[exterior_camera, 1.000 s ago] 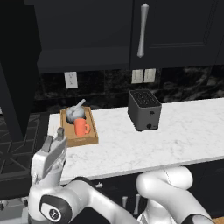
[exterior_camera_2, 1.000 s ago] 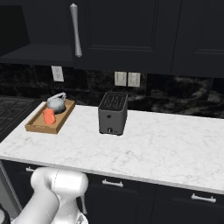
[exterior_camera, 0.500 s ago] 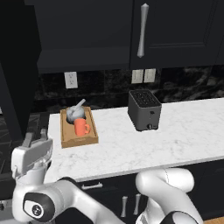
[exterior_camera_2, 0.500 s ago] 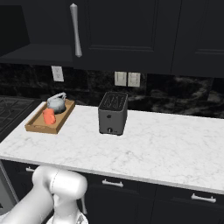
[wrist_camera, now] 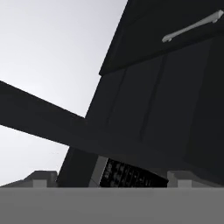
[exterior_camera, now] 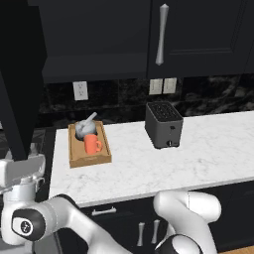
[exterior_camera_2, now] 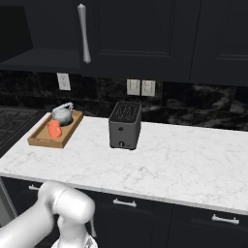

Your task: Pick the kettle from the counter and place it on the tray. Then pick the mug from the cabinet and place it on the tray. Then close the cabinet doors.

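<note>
kettle (exterior_camera: pixel 85 126) partly hidden behind the mug (exterior_camera: pixel 92 144) on the tray (exterior_camera: pixel 79 158), its shape too small to make out well, cabinet (exterior_camera: pixel 94 30) cut off by the top edge, toaster (exterior_camera_2: pixel 125 125) buttons too tiny to tell

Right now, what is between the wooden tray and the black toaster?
Nothing: just bare white counter between the tray and the toaster. The right base view shows that gap; the left base view does too.
</note>
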### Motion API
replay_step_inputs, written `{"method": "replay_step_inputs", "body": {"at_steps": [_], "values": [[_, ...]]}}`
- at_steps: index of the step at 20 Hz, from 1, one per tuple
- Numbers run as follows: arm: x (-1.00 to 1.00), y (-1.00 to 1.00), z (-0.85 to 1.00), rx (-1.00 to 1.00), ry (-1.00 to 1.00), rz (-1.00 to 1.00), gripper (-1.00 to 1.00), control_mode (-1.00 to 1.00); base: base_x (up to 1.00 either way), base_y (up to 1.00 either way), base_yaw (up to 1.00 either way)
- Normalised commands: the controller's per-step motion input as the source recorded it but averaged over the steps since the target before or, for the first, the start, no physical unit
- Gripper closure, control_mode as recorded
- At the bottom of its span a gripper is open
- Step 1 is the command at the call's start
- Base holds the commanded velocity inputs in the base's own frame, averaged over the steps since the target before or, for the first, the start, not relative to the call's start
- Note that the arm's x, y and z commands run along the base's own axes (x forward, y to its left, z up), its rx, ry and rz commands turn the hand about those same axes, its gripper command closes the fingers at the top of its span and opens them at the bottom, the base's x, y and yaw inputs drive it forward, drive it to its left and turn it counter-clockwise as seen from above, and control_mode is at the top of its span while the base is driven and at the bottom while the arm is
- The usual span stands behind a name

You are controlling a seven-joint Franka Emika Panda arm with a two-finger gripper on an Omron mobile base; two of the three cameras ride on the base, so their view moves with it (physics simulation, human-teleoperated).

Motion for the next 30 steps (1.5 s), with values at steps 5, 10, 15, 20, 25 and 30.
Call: {"method": "replay_step_inputs", "body": {"at_steps": [5,10,15,20,25,30], "values": [[0.13,0.44,-0.03,-0.07,0.01,0.0,-1.0,-1.0,0.0,0.0,0.0],[-0.04,0.34,0.23,-0.03,0.0,-0.05,-1.0,-1.0,0.0,0.0,0.0],[-0.12,0.18,0.41,-0.01,0.0,-0.07,-1.0,-1.0,0.0,0.0,0.0],[-0.2,0.01,0.36,0.0,-0.01,-0.04,-1.0,-1.0,0.0,0.0,0.0],[-0.28,-0.14,0.33,0.02,0.0,0.0,-1.0,-1.0,0.0,0.0,0.0],[-0.34,-0.43,0.3,0.12,0.0,0.0,-1.0,-1.0,0.0,0.0,0.0]]}}
